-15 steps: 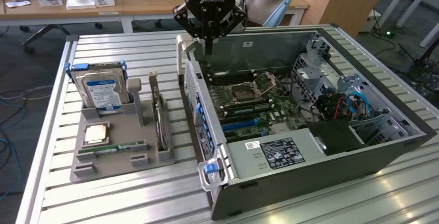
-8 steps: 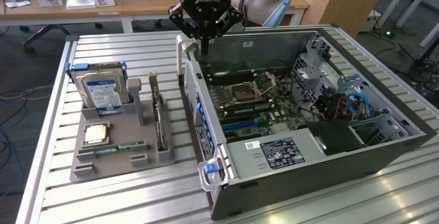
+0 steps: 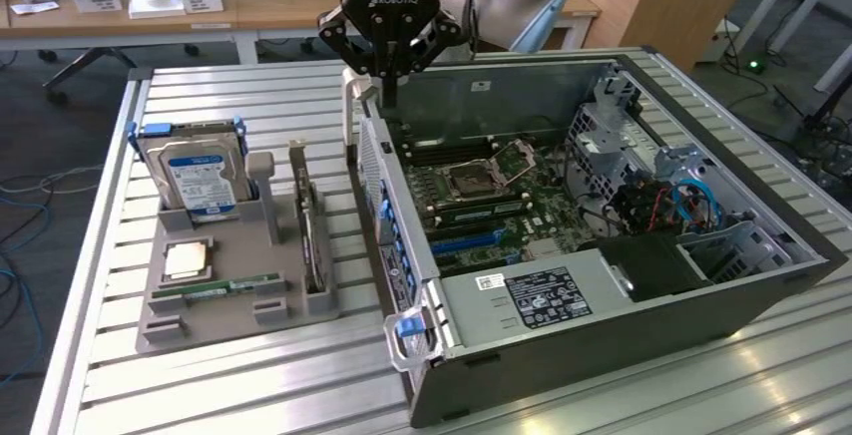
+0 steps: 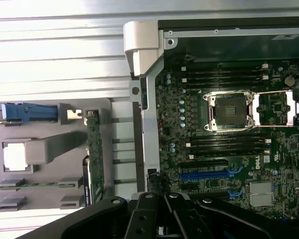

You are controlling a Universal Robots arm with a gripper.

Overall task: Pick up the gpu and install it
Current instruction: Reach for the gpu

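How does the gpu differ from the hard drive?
The gpu is a thin card on its long edge; the hard drive is a thicker silver block on end. The hard drive has a blue-white label and blue rails; the gpu has neither. Both stand in the gray holder.

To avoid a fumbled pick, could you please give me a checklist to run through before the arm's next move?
1. End effector empty: ok, shut and holding nothing.
2. gpu reachable: ok, standing on edge in the grey holder.
3. End effector above gpu: not ok, it hangs over the computer case wall beside the holder.
4. Blue expansion slot free: ok, no card in it.
5. Slot latch open: cannot tell.
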